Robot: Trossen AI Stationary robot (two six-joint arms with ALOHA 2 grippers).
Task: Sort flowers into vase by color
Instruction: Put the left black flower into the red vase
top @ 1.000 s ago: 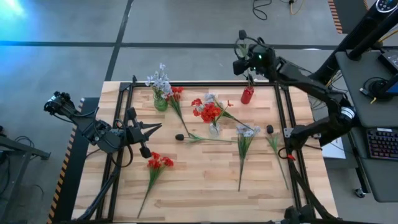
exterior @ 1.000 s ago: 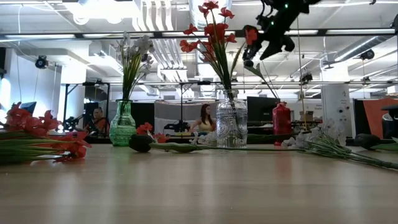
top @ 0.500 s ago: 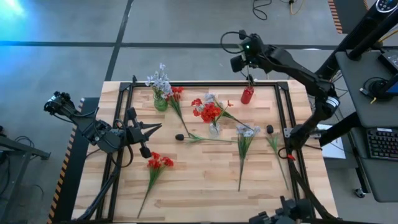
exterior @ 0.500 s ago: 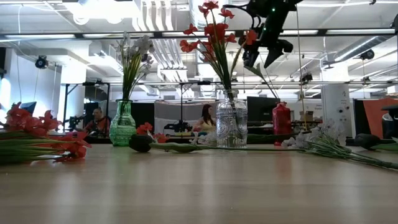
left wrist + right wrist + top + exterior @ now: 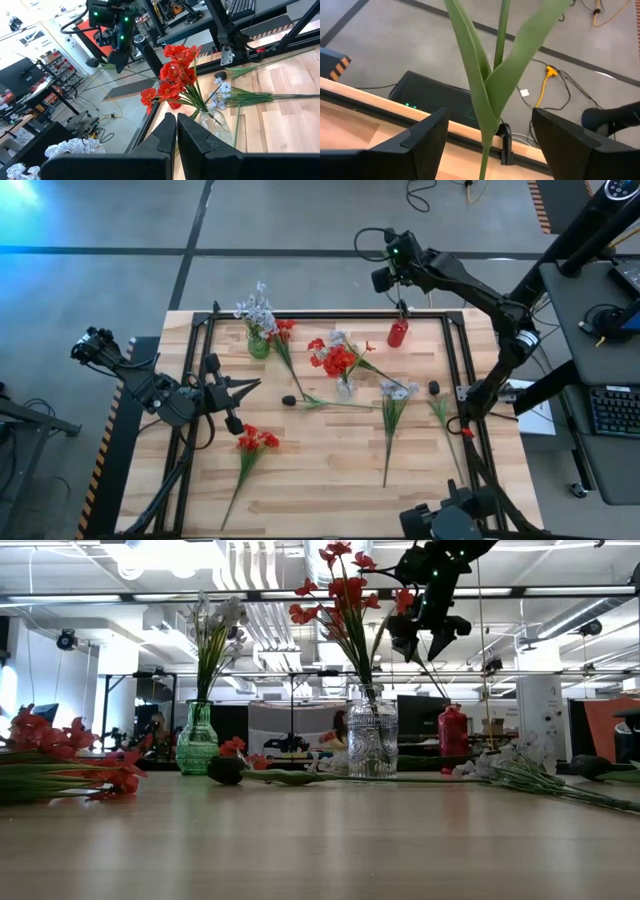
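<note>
A red vase stands at the table's far edge. A green flower stem leans up out of it. High above the vase, my right gripper is open and tipped downward; its fingers stand on either side of the stem and its long leaves without touching them. A clear vase holds red flowers, and a green vase holds pale flowers. My left gripper waits shut over the table's left side.
Loose flowers lie on the wood: a red spray near the front left, another red one beside the green vase, a pale one, a green stem at the right, and dark blossoms. A black frame borders the table.
My right gripper has moved toward the table's left along the far edge and tipped its fingers further downward, staying around the stem that stands in the red vase.
</note>
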